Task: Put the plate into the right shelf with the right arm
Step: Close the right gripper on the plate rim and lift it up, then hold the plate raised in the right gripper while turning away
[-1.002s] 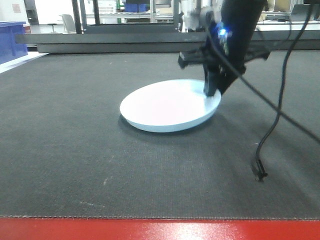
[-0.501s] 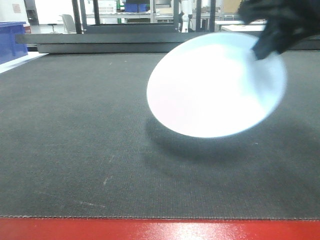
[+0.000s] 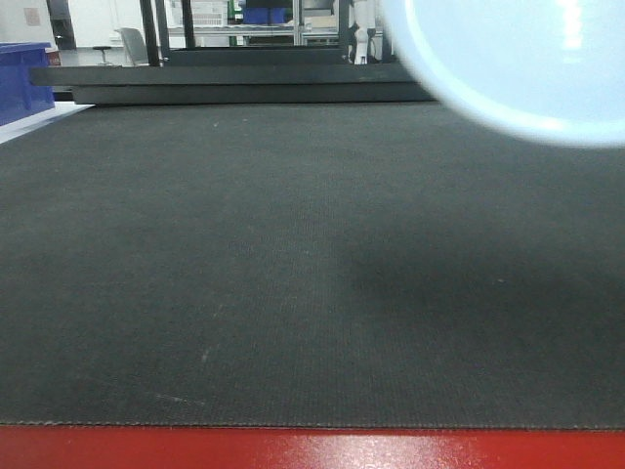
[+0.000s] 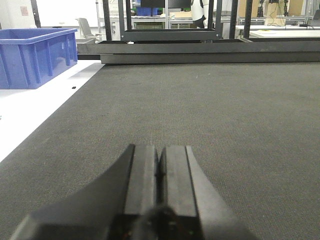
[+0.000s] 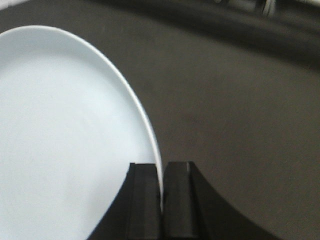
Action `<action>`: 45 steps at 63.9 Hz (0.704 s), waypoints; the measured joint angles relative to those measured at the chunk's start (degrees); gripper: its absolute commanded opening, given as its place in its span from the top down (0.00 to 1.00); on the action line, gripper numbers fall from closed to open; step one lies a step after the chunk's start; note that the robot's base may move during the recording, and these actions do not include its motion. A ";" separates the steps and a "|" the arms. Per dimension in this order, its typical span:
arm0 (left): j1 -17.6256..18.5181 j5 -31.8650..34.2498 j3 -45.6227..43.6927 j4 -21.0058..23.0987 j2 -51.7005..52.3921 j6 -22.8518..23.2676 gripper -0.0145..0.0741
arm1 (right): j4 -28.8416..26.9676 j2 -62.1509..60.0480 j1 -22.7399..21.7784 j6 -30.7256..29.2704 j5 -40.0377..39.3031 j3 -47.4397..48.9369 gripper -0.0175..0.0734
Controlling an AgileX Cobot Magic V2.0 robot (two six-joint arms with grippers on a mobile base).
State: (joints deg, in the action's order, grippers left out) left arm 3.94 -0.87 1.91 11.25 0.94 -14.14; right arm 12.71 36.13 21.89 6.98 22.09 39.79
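The white plate [image 3: 518, 59] hangs in the air at the top right of the front view, tilted, with its pale bluish underside toward the camera. In the right wrist view my right gripper [image 5: 161, 167] is shut on the rim of the plate [image 5: 65, 135], which stands on edge to the left of the jaws. The right gripper itself is out of the front view. My left gripper [image 4: 160, 150] is shut and empty, low over the dark mat [image 4: 210, 105]. The right shelf is out of view.
A blue plastic bin [image 4: 35, 55] stands on a white surface at the mat's left side. Dark flat beams [image 3: 225, 83] lie along the mat's far edge, with metal frames behind. A red table edge [image 3: 312, 447] runs along the front.
My right gripper has lifted the plate off the mat, tilted it up and carried it up and right; the arm has left the front view.
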 measured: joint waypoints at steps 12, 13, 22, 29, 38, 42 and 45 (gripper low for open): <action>0.00 0.00 0.00 0.00 0.00 0.00 0.89 | 1.11 -10.37 0.00 -0.04 0.22 0.00 0.74; 0.00 0.00 0.00 0.00 0.00 0.00 0.89 | 1.11 -11.08 0.00 -0.04 0.23 0.00 0.74; 0.00 0.00 0.00 0.00 0.00 0.00 0.89 | 1.14 -18.03 0.00 -0.04 0.23 0.00 0.74; 0.00 0.00 0.00 0.00 0.00 0.00 0.89 | 1.23 -22.01 0.00 -0.04 -1.17 0.00 0.74; 0.00 0.00 0.00 0.00 0.00 0.00 0.89 | 1.36 -24.67 0.00 -0.04 -4.93 0.00 0.74; 0.00 0.00 0.00 0.00 0.00 0.00 0.89 | 1.36 -25.04 0.00 -0.13 -6.16 0.00 0.74; 0.00 0.00 0.00 0.00 0.00 0.00 0.89 | 1.40 -25.09 0.00 -0.13 -6.63 0.00 0.74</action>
State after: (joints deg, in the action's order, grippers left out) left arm 3.94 -0.87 1.91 11.25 0.94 -14.14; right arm 14.12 11.05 21.89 6.85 15.46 39.79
